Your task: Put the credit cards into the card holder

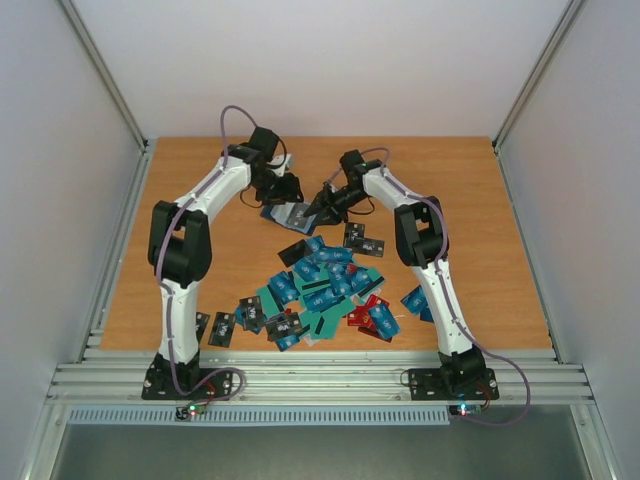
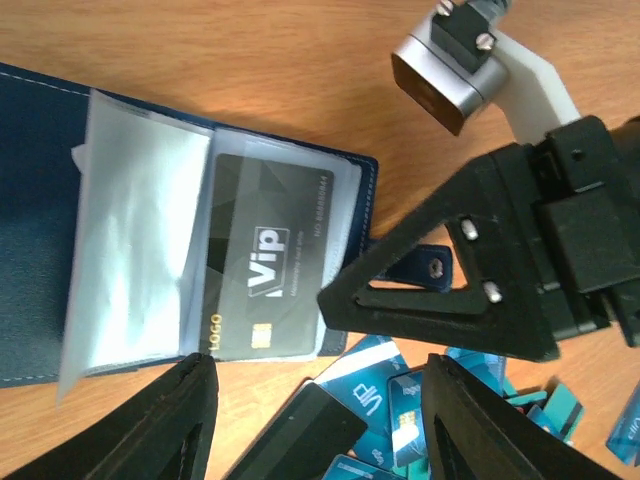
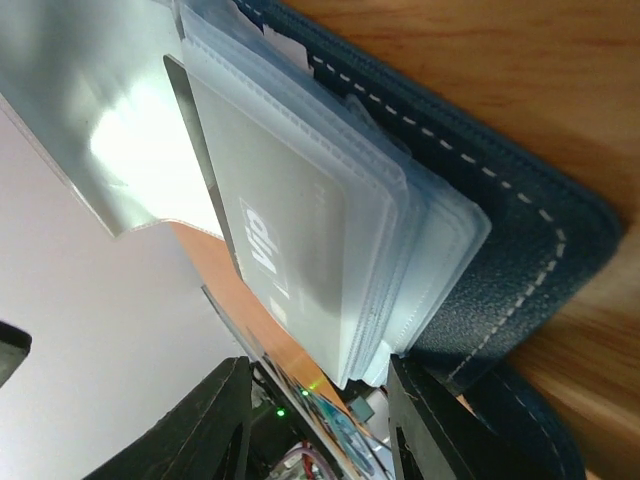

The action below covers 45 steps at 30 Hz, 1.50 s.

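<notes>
Open navy-blue folding card holder [image 1: 289, 216] lies far centre, between the grippers
The right gripper [image 3: 320, 405] is at its right edge, jaws part open; the left gripper [image 2: 318, 420] hovers, jaws wide and empty. Small flat plastic credit cards [image 1: 325, 285] heaped nearer look light, stiff, slippery: probably best pinched by an edge

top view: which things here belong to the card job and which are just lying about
job: card holder, loose cards, vip card already in the holder
just there: table, rails
</notes>
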### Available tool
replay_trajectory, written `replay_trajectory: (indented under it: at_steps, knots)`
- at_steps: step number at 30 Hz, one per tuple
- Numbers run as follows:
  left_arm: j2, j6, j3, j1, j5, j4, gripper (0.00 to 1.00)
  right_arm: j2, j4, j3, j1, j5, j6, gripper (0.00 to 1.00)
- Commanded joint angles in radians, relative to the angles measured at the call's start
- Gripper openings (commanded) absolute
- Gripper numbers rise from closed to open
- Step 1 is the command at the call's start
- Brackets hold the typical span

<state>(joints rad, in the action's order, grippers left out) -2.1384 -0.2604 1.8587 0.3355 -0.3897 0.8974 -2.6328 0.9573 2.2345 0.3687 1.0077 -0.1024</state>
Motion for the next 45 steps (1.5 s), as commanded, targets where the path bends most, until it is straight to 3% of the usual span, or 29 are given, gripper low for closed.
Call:
replay_trajectory:
  at_steps: [1, 10, 16, 19, 23, 27, 32, 39, 42, 45]
  knots:
    - [0.003, 0.043, -0.045, -0.027, 0.001, -0.057, 0.58, 0.069, -0.078, -0.039, 0.012, 0.025, -0.123, 0.39]
    - [-0.085, 0.119, 0.022, -0.061, 0.092, -0.039, 0.53, 0.139, -0.038, -0.056, 0.01, -0.036, -0.117, 0.39]
    - [-0.109, 0.165, 0.009, -0.062, 0.104, -0.068, 0.47, 0.202, -0.073, -0.187, 0.0, -0.069, -0.094, 0.38]
    - [-0.104, 0.167, -0.025, -0.062, 0.125, -0.108, 0.36, 0.246, -0.076, -0.229, -0.005, -0.079, -0.066, 0.38]
    - [-0.107, 0.153, -0.041, -0.061, 0.134, -0.127, 0.13, 0.288, -0.052, -0.249, -0.008, -0.093, -0.04, 0.38]
    - [-0.066, 0.102, -0.08, -0.061, 0.121, -0.116, 0.02, 0.314, -0.077, -0.273, -0.01, -0.097, -0.044, 0.38]
    - [0.009, -0.007, -0.173, -0.06, 0.113, -0.092, 0.03, 0.322, -0.168, -0.298, -0.011, -0.07, -0.098, 0.39]
    - [0.124, -0.151, -0.322, -0.058, 0.071, -0.111, 0.15, 0.294, -0.21, -0.301, -0.01, -0.058, -0.128, 0.39]
    - [0.181, -0.16, -0.309, -0.058, 0.094, -0.098, 0.28, 0.282, -0.208, -0.281, -0.009, -0.049, -0.12, 0.4]
    - [0.209, -0.124, -0.243, -0.058, 0.121, -0.067, 0.3, 0.256, -0.198, -0.252, -0.003, -0.043, -0.114, 0.41]
